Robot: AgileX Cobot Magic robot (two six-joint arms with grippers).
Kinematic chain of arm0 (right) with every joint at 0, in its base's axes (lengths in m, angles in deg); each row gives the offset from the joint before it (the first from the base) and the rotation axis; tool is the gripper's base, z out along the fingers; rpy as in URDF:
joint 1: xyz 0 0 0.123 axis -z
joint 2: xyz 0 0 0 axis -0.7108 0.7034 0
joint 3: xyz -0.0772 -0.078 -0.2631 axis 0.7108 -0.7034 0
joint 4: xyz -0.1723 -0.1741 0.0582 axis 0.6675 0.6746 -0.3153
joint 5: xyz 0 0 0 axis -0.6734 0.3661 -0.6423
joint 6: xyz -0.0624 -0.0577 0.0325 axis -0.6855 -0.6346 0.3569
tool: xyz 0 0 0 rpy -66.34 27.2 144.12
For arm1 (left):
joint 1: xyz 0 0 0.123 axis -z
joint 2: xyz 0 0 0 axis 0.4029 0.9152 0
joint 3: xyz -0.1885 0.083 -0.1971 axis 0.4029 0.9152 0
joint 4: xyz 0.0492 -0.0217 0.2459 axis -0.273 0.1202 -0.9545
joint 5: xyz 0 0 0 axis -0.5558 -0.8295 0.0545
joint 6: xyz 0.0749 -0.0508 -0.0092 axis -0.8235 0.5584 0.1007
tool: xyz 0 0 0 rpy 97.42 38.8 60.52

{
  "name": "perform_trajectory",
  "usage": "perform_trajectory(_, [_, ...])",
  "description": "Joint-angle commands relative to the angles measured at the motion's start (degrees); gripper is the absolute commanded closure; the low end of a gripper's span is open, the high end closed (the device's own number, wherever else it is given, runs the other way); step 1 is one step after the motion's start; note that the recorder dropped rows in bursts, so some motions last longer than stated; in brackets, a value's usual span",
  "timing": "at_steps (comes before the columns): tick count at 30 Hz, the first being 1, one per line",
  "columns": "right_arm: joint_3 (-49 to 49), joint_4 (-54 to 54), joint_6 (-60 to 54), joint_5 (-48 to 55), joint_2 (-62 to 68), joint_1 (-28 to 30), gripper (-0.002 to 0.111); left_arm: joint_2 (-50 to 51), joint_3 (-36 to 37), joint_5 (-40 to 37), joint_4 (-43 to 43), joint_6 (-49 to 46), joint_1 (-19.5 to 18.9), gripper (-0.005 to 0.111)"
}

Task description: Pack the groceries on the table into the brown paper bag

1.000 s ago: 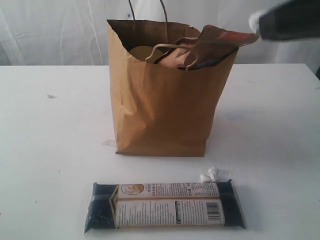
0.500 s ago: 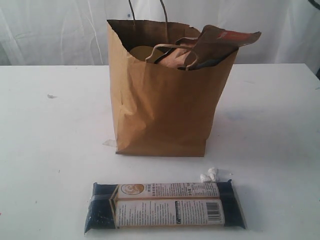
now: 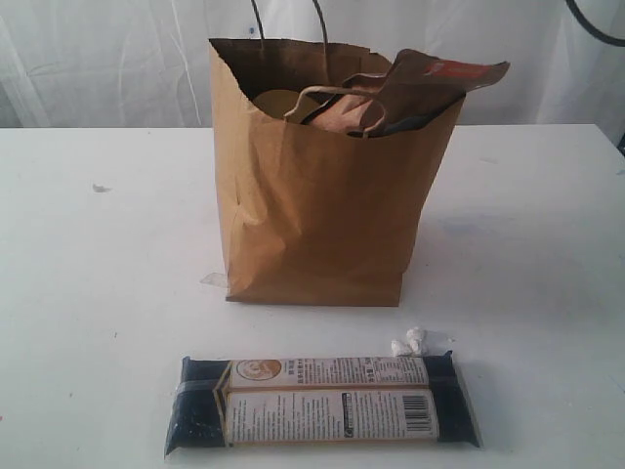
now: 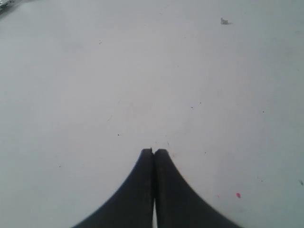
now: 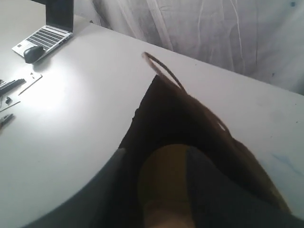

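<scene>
At the front edge of the counter (image 3: 88, 293), long dark-blue packet (image 3: 322, 403) awaits packing before brown paper bag (image 3: 322, 225) | left tool (image 4: 153, 153) pressed together; right tool (image 5: 156, 190) blurred, cannot tell | next, likely: grasp packet.

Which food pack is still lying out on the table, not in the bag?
The long dark-blue packet, lying flat on the table in front of the brown paper bag. The brown pouch with orange label pokes out of the bag's top.

Brown paper bag (image 3: 312, 215): far handle (image 3: 321, 24) cut off by top edge; contents mostly hidden. Brown pouch (image 3: 430, 86): lower part hidden. Long dark-blue packet (image 3: 322, 401): print illegible.
</scene>
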Motion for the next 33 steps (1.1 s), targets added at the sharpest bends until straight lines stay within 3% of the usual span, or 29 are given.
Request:
perform_trajectory(1, [0.2,3.6,4.8,4.0,-1.6,0.0,0.081,-0.3,0.0,0.3,0.0,0.1,0.4,0.107])
perform_trajectory(5, [0.2,14.7,7.3,3.8,-6.1,0.0,0.109,-0.3,0.0,0.3,0.0,0.1,0.4,0.107])
perform_trajectory(12, [0.2,36.3,10.8,0.6,-19.7,0.0,0.108,-0.3,0.0,0.3,0.0,0.1,0.4,0.107])
perform_trajectory(19, [-3.4,58.7,21.2,13.8,-27.0,0.0,0.108,-0.3,0.0,0.3,0.0,0.1,0.4,0.107])
perform_trajectory(28, [-22.1,58.5,32.8,15.6,-26.1,0.0,0.108,-0.3,0.0,0.3,0.0,0.0,0.4,0.107])
perform_trajectory(33, [-36.8,57.4,36.6,3.0,-25.4,0.0,0.108,-0.3,0.0,0.3,0.0,0.0,0.4,0.107])
